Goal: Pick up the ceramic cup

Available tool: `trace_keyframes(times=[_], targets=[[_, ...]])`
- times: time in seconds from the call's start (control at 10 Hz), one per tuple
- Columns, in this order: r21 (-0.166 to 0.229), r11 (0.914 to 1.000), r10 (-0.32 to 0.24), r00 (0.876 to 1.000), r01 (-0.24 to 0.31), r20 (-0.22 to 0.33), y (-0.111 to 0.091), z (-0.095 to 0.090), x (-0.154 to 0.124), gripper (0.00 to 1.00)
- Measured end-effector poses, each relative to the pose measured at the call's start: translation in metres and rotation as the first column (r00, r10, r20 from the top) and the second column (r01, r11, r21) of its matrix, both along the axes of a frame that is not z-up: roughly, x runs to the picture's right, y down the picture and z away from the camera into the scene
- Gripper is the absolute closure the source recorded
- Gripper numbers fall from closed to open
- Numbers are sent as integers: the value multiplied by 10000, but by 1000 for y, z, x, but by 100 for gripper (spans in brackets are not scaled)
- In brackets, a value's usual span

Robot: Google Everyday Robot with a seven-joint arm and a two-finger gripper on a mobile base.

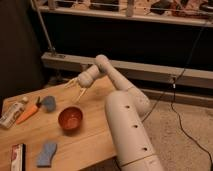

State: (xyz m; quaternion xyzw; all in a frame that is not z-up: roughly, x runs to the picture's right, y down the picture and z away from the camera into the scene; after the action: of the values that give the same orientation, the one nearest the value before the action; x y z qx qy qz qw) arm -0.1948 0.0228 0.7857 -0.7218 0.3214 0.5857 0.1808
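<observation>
tool (73, 91): above the far side of the desk, at the end of the white arm; empty
fingers (80, 94): spread apart, one reaching left, the other slanting down toward the wood; cannot tell whether its tip touches the surface
ceramic cup (70, 118): reddish-brown, round, mouth up, upright on the desk around mid-surface; nearer the camera than the tool and apart from it; touching nothing else
arm (113, 80): white, rising from the base column, bending at an elbow and running left and down to the tool
base column (131, 136): white, thick, dotted with small dark holes, at the right edge of the desk, low in the camera view
desk (30, 135): light wood, grain visible, filling the lower left
orange object (28, 113): long and tapered, lying flat, left of the ceramic cup
blue piece (49, 103): small, just beside the upper end of the orange object, between it and the tool
white bottle (12, 112): on its side at the left edge, close to the orange object
blue cloth (47, 153): flat on the near part of the desk, below the ceramic cup, well apart from it
flat packet (17, 156): at the near left corner, beside the blue cloth; markings too blurred to read
floor (192, 117): speckled carpet, right of the base column, with a black cable (186, 135) trailing across it
</observation>
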Motion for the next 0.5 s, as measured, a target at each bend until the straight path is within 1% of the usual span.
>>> trace_keyframes(times=[0.2, 0.3, 0.4, 0.5], targets=[[0, 10000, 2, 10000, -2, -3, 0, 0, 0, 35], [96, 9999, -61, 9999, 62, -89, 2, 6, -4, 35], [220, 9998, 7, 9997, -1, -261, 4, 14, -20, 35], [275, 9996, 122, 9991, -111, -402, 5, 20, -28, 35]])
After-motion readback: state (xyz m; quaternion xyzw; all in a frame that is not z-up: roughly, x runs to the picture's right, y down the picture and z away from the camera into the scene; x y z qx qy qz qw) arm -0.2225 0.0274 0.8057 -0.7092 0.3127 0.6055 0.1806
